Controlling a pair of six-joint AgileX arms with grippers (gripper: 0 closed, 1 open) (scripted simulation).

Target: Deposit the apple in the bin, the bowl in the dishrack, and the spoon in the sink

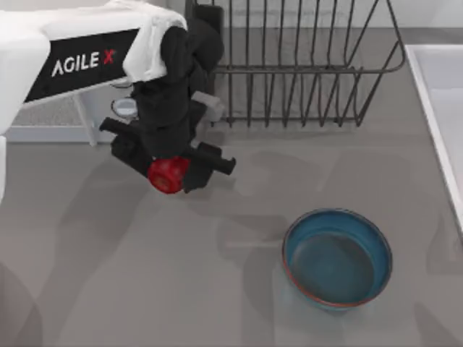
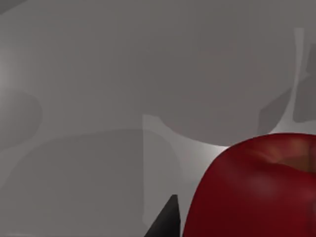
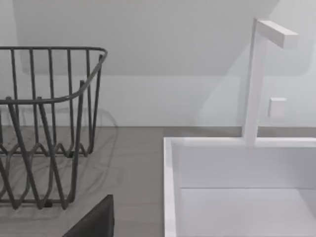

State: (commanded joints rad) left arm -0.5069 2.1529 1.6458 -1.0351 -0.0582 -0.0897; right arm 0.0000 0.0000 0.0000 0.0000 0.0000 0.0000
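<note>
Left gripper [image 1: 173,173] is clamped on the apple [image 1: 168,175], carrying it clear above the counter [image 1: 108,275], toward the counter's left half and just in front of the dishrack's near-left corner. From above, the red fruit sits between the dark fingers; its shadow falls on the grey surface below and to the right, which I read as the apple being lifted rather than resting. In the left wrist view the apple [image 2: 252,190] sits close against the camera, with one dark fingertip [image 2: 167,219] beside it and bare counter beyond. That fits a firm pinch on a round, glossy thing that would roll if let go early.

Dishrack [image 1: 304,65] stands along the counter's far edge, its wires upright and, as far as I can see, nothing in it. Bowl [image 1: 337,258] rests upright on the counter toward the near-right, well apart from the apple and the rack, not yet moved. Sink [image 1: 441,108] lies at the counter's right edge; the right wrist view looks over its white rim [image 3: 170,187] with a faucet [image 3: 254,79] rising behind it and the rack [image 3: 49,123] beside it.

Judgement: the apple leg is in hand, with the carry to the bin yet to be completed. A faint pale streak on the counter left of the bowl may be the spoon, but I cannot be sure.
</note>
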